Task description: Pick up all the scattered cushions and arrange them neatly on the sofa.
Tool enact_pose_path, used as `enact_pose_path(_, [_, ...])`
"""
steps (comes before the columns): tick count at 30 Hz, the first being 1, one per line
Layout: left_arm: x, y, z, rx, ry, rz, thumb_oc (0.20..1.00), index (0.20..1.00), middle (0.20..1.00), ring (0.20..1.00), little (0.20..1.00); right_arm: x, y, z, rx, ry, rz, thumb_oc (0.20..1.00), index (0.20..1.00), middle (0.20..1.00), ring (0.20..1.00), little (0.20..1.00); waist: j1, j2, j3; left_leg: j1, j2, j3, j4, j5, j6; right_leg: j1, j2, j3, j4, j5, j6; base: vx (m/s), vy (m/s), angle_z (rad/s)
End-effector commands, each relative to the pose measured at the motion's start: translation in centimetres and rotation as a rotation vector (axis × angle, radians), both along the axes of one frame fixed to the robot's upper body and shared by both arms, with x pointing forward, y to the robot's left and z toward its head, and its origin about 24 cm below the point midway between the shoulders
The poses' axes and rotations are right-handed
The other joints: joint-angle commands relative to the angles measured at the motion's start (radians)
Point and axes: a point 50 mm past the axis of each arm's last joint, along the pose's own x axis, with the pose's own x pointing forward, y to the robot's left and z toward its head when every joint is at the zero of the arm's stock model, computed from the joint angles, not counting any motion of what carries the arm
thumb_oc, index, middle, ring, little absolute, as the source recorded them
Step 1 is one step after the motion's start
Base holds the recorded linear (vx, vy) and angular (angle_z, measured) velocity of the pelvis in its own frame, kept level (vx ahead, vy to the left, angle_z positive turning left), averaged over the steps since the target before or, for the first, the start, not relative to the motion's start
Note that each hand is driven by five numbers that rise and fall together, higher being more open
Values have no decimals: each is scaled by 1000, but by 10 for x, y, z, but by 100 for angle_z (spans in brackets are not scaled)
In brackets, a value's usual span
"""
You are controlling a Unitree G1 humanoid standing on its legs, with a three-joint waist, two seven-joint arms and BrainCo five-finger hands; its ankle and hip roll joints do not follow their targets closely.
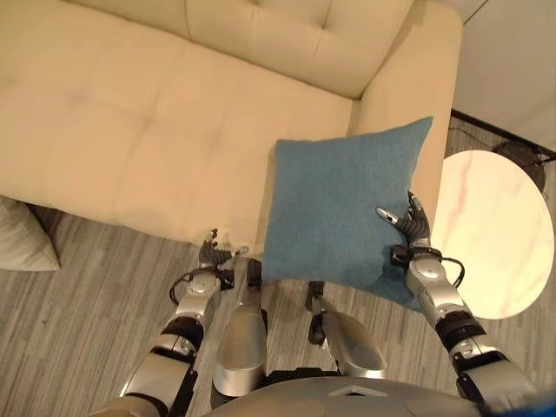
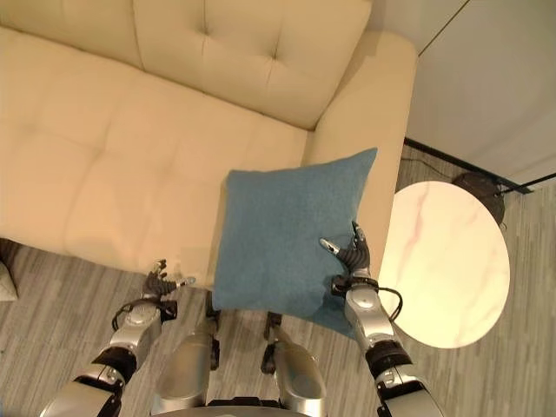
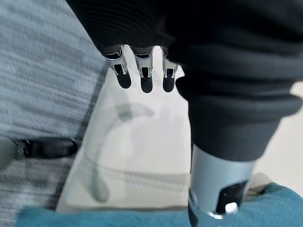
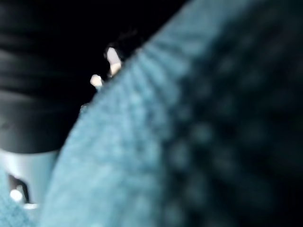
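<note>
Both eye views look steeply down on sofa [image 1: 130, 122]; wrist views sit close.

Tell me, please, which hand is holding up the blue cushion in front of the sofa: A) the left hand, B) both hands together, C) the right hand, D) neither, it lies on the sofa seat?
D: the right hand only touches the right edge of the blue cushion, fingers spread open, while the left hand hangs open and apart from it near the front edge of the sofa.
</note>
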Motion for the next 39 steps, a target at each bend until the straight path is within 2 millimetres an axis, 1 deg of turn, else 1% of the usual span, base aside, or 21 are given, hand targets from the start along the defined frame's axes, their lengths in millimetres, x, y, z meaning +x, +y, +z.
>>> enact_pose_path(1, [2, -6, 3, -42, -62, 21, 1000, 1000, 1000, 1000, 1000, 0, 21, 7, -36, -42, 115, 1000, 1000, 1000, 1000, 1000, 20, -7, -50, -22, 12, -16, 35, -78, -24, -73, -70, -18, 64, 26, 69, -45, -45, -5])
enact_pose_path(3, [15, -8, 16, -80, -120, 29, 1000, 1000, 1000, 1000, 1000, 4, 29, 10, -28, -55, 138, 1000, 1000, 1000, 1000, 1000, 15, -26, -45, -51, 20, -19, 37, -72, -32, -97, -68, -19, 54, 36, 68, -17, -34, -1])
enact_pose_path(4, [15, -8, 16, -80, -120, 29, 1000, 1000, 1000, 1000, 1000, 4, 29, 10, -28, -55, 138, 1000, 1000, 1000, 1000, 1000, 15, -26, -45, -51, 20, -19, 37, -72, -32, -97, -68, -19, 54, 36, 68, 0, 0, 0])
enact_pose_path(5, [23, -10, 24, -84, -150, 19, 1000, 1000, 1000, 1000, 1000, 5, 33, 11, -28, -55, 146, 1000, 1000, 1000, 1000, 1000, 11, -34, -46, -57, 21, -19, 36, -70, -35, -102, -66, -16, 50, 38, 69, 0, 0, 0])
enact_pose_path(7, [27, -13, 29, -86, -167, 6, 1000, 1000, 1000, 1000, 1000, 6, 35, 11, -28, -54, 152, 1000, 1000, 1000, 1000, 1000, 8, -37, -46, -60, 22, -19, 35, -70, -36, -105, -66, -16, 49, 39, 69, 0, 0, 0])
enact_pose_path(8, [36, -19, 38, -81, -196, -20, 1000, 1000, 1000, 1000, 1000, 8, 39, 9, -29, -44, 161, 1000, 1000, 1000, 1000, 1000, 2, -43, -45, -64, 24, -17, 35, -70, -36, -110, -63, -11, 45, 41, 68, 0, 0, 0])
enact_pose_path(10, [45, -28, 46, -70, -215, -62, 1000, 1000, 1000, 1000, 1000, 11, 44, 11, -32, -46, 176, 1000, 1000, 1000, 1000, 1000, -5, -49, -40, -72, 27, -16, 37, -69, -37, -122, -60, -4, 45, 44, 68, 0, 0, 0])
enact_pose_path(14, [53, -38, 53, -65, -231, -105, 1000, 1000, 1000, 1000, 1000, 15, 50, 15, -31, -57, 195, 1000, 1000, 1000, 1000, 1000, -11, -57, -34, -82, 29, -13, 38, -65, -38, -136, -57, 3, 44, 51, 69, -17, -6, -3])
enact_pose_path(15, [59, -53, 57, -75, -240, -154, 1000, 1000, 1000, 1000, 1000, 18, 59, 19, -30, -72, 220, 1000, 1000, 1000, 1000, 1000, -16, -56, -30, -87, 30, -11, 34, -61, -38, -143, -56, 8, 40, 54, 68, -30, -2, -9])
enact_pose_path(16, [59, -53, 57, -75, -240, -154, 1000, 1000, 1000, 1000, 1000, 18, 59, 19, -30, -72, 220, 1000, 1000, 1000, 1000, 1000, -16, -56, -30, -87, 30, -11, 34, -61, -38, -143, -56, 8, 40, 54, 68, -28, 1, -12])
enact_pose_path(18, [59, -67, 56, -104, -231, -184, 1000, 1000, 1000, 1000, 1000, 20, 68, 21, -29, -79, 246, 1000, 1000, 1000, 1000, 1000, -20, -56, -25, -91, 28, -9, 33, -59, -38, -149, -55, 11, 40, 54, 67, -13, -6, -12])
enact_pose_path(19, [59, -67, 56, -104, -231, -184, 1000, 1000, 1000, 1000, 1000, 20, 68, 21, -29, -79, 246, 1000, 1000, 1000, 1000, 1000, -20, -56, -25, -91, 28, -9, 33, -59, -38, -149, -55, 11, 40, 54, 67, -25, -5, -9])
enact_pose_path(20, [58, -77, 52, -149, -218, -181, 1000, 1000, 1000, 1000, 1000, 22, 78, 25, -24, -90, 275, 1000, 1000, 1000, 1000, 1000, -20, -55, -19, -95, 27, -9, 33, -58, -37, -154, -54, 13, 40, 56, 66, -26, -2, -5])
enact_pose_path(24, [50, -93, 39, -254, -173, -152, 1000, 1000, 1000, 1000, 1000, 23, 97, 35, 1, -129, 331, 1000, 1000, 1000, 1000, 1000, -18, -60, -11, -92, 27, -11, 28, -54, -39, -155, -52, 17, 35, 59, 63, -9, -23, -1])
enact_pose_path(25, [47, -100, 35, -303, -161, -146, 200, 200, 200, 200, 200, 22, 103, 39, 37, -148, 350, 213, 213, 213, 213, 213, -17, -63, -12, -88, 28, -12, 24, -52, -41, -152, -52, 18, 31, 59, 62, 1, -51, 0])
enact_pose_path(28, [45, -106, 36, -376, -184, -121, 200, 200, 200, 200, 200, 20, 108, 46, 67, -185, 371, 200, 200, 200, 200, 200, -14, -65, -18, -76, 31, -12, 17, -52, -43, -143, -50, 17, 26, 57, 62, 6, -58, 0])
enact_pose_path(30, [49, -96, 50, -427, -268, -71, 200, 200, 200, 200, 200, 18, 95, 54, 52, -231, 348, 200, 200, 200, 200, 200, -11, -58, -42, -50, 32, -10, 7, -56, -44, -118, -45, 18, 18, 50, 61, 20, -65, 1])
enact_pose_path(36, [47, -86, 60, -491, -352, -22, 200, 200, 200, 200, 200, 12, 80, 47, 45, -217, 301, 200, 200, 200, 200, 200, -10, -34, -80, -10, 26, -11, -7, -64, -42, -80, -43, 13, 12, 38, 58, 16, -7, 0])
enact_pose_path(37, [47, -86, 65, -504, -378, -24, 200, 200, 200, 200, 200, 11, 77, 45, 45, -214, 289, 200, 200, 200, 200, 200, -10, -29, -87, -1, 25, -10, -10, -66, -42, -71, -44, 12, 10, 35, 58, 58, -15, -2])
enact_pose_path(38, [43, -84, 69, -526, -412, -27, 200, 200, 200, 200, 200, 7, 65, 43, 33, -211, 256, 200, 200, 200, 200, 200, -13, -12, -111, 24, 23, -10, -19, -69, -42, -47, -46, 5, 10, 24, 57, 53, -13, 4])
enact_pose_path(39, [43, -84, 69, -526, -413, -28, 200, 200, 200, 200, 200, 7, 65, 43, 33, -211, 256, 200, 200, 200, 200, 200, -14, -13, -113, 20, 21, -11, -19, -66, -42, -50, -47, 5, 9, 26, 58, 65, -28, 11])
